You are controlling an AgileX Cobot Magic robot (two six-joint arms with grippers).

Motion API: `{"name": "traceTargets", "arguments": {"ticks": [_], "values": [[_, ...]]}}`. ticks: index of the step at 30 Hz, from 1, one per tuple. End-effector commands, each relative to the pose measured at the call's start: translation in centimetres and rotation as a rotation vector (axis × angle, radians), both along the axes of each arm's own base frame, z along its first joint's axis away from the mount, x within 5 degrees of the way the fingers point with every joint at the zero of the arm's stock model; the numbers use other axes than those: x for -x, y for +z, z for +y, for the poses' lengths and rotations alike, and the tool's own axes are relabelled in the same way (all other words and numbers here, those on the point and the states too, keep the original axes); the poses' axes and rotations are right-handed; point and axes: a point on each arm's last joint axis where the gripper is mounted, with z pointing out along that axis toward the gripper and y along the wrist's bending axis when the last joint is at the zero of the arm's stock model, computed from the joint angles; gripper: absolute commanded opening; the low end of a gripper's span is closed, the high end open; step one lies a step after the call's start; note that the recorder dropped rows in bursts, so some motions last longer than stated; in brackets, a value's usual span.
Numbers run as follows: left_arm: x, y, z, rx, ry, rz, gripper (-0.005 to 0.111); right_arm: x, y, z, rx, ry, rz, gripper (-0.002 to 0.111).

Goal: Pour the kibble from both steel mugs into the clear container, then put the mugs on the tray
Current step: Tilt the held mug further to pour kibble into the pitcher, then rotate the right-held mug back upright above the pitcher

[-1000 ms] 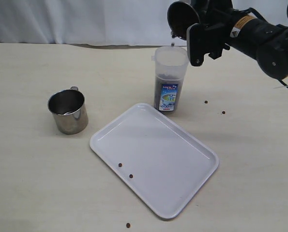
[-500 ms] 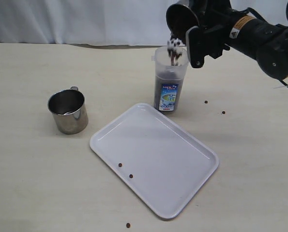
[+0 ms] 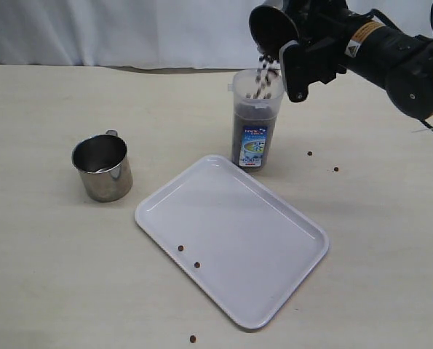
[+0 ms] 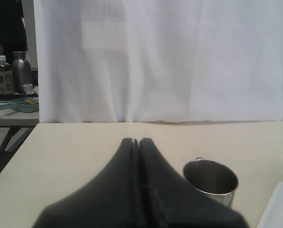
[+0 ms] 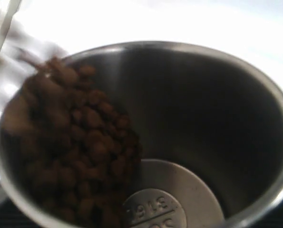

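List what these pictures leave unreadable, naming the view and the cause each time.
Exterior view: falling kibble is motion-blurred, uncountable.
Exterior view: clear container label text too small.
Left wrist view: tray cut off by frame edge.
Right wrist view: held mug fills it, hiding everything below.

Reddish-brown kibble (image 5: 79,142); white tray (image 3: 260,247); silver steel mug (image 5: 203,118).

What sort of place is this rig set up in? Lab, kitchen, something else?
Probably a lab or test bench, not a home kitchen. A white curtain backs a plain beige table, and past the curtain's edge a side table holds a bottle and a steel flask.
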Motion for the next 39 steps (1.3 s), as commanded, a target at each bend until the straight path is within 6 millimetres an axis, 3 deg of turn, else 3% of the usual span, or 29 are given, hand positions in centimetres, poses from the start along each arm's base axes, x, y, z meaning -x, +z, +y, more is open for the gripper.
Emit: {"name": "traceTargets", "arguments": {"ticks": [1, 39], "values": [[0.01, 0.01, -0.02, -0.002, -0.006, -0.011, 0.000, -0.03, 0.65, 0.19, -0.013, 0.013, -0.043, 0.005], [0.01, 0.00, -0.03, -0.002, -0.006, -0.009, 0.000, 0.28, 1.01, 0.63, 0.111, 0.084, -0.181, 0.005]]}}
